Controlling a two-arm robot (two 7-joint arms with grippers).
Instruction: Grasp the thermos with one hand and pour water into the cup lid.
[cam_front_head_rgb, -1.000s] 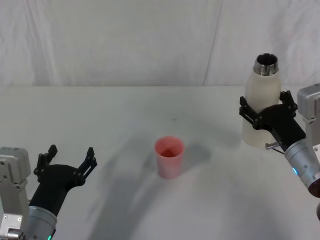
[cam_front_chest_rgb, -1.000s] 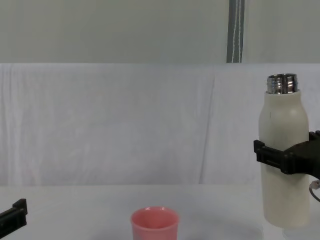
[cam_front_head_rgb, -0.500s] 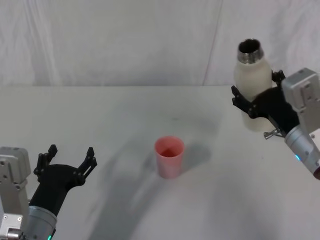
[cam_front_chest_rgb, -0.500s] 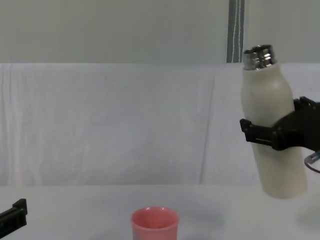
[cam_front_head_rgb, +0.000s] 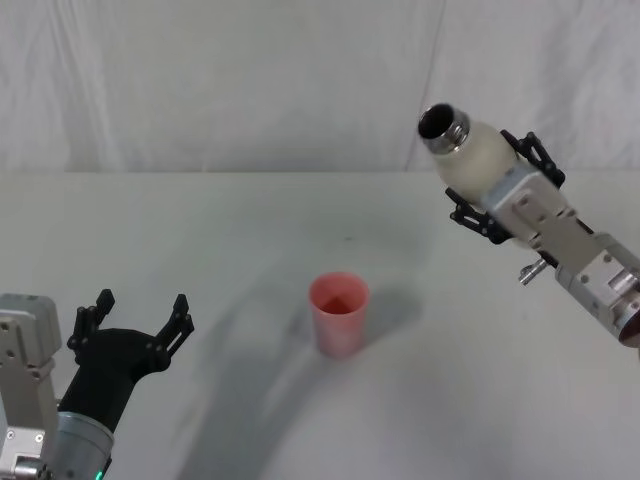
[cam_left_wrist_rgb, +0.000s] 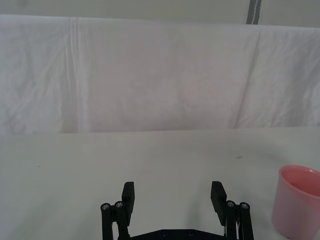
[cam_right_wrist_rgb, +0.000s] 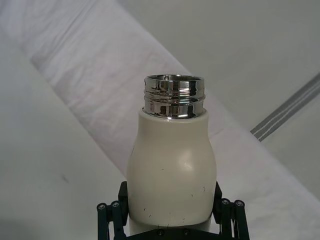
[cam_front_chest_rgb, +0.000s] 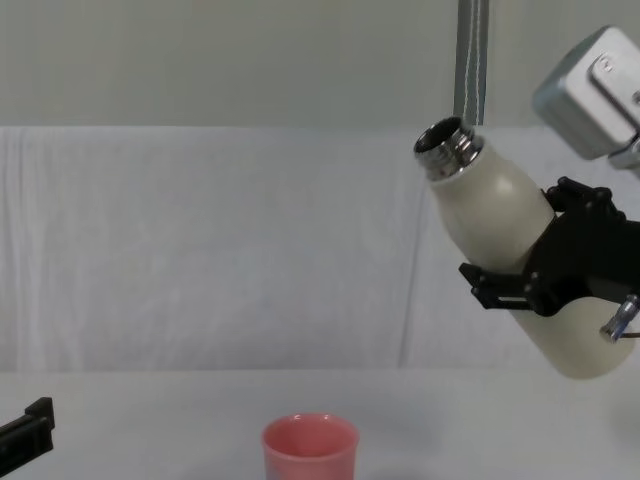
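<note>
While the thermos (cam_front_head_rgb: 478, 160) hangs in the air, the right gripper (cam_front_head_rgb: 500, 195) has its jaws squeezed around the white body, one on each side, as the right wrist view shows. The bottle is off the table (cam_front_head_rgb: 220, 260) and leans over. In the head view its long line runs from the fat bottom at about 4 o'clock up to the shiny open neck at about 10 o'clock. So the mouth points up and toward the robot's left.

The cup lid (cam_front_head_rgb: 339, 314) stands upright on the table near the middle, with its open side up. From the bottle's mouth, the cup lies down at about 7 o'clock, well apart and much lower. The chest view shows the same thing: the neck is high and off to the right of the cup, not over it.

That gap is what matters next. I think the mouth needs to come over the pink rim and tip lower before water can fall in.

The left gripper (cam_front_head_rgb: 130, 325) waits low at the near left, jaws spread wide, holding nothing. The left arm is the nearer one to the cup.
</note>
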